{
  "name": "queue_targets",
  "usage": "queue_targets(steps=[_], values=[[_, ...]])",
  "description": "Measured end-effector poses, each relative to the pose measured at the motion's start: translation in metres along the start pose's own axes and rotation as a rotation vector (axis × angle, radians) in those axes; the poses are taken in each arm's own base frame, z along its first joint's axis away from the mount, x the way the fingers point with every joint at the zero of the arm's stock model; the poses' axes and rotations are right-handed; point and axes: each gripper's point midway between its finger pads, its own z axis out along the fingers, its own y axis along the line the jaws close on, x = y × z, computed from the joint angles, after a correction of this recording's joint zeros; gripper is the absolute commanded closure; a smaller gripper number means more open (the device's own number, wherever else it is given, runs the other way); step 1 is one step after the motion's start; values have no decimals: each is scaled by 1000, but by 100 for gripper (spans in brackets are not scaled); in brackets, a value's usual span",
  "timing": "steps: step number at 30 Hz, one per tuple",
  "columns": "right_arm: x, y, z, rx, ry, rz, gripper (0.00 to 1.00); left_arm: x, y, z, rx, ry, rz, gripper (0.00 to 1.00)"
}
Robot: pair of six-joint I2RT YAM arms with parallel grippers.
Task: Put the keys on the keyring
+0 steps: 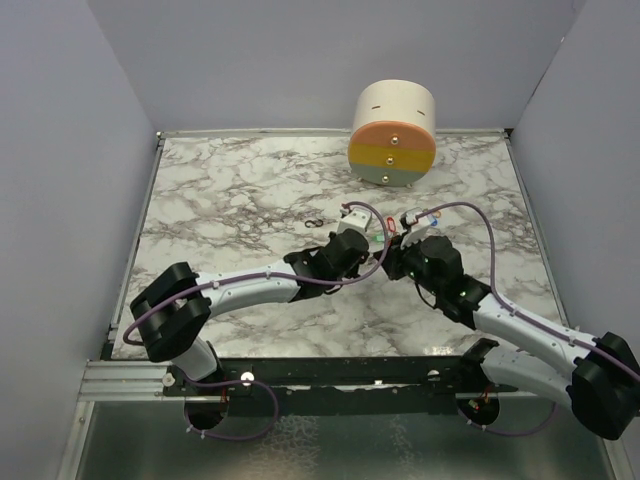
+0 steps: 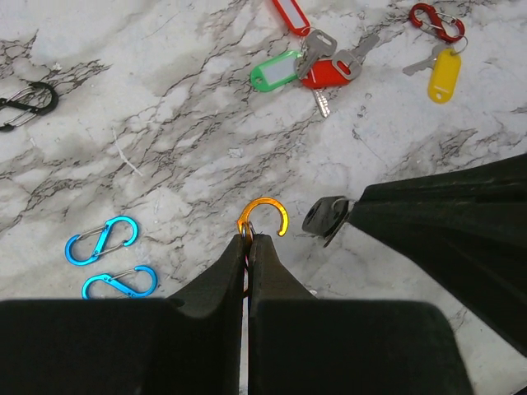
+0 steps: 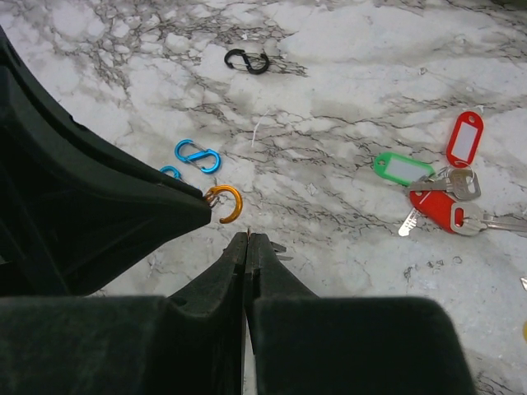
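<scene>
Pinching orange clip (image 2: 265, 219), left gripper (image 2: 249, 239) clamped tight near table (image 1: 220, 200) centre; right gripper (image 3: 247, 240) closed on black-headed key (image 2: 324, 219) just beside clip; tagged keys (image 2: 317, 67) loose toward far edge.

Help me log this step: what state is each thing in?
left end effector: shut on the orange clip
orange clip: gripped at one end, hook free
right end effector: shut on the black-headed key
black-headed key: held beside the orange clip, not threaded
blue clips: loose on the table
black clip: loose on the table
tagged keys: lying bunched, untouched
</scene>
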Motion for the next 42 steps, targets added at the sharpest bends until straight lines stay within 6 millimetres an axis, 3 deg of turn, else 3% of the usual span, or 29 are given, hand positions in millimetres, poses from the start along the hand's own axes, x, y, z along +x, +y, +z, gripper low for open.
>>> queue_targets(steps=[9, 42], values=[[17, 11, 8, -35, 49, -36, 99, -8, -9, 3, 29, -8, -3, 100], [19, 16, 11, -42, 51, -56, 99, -3, -17, 4, 77, 20, -4, 100]])
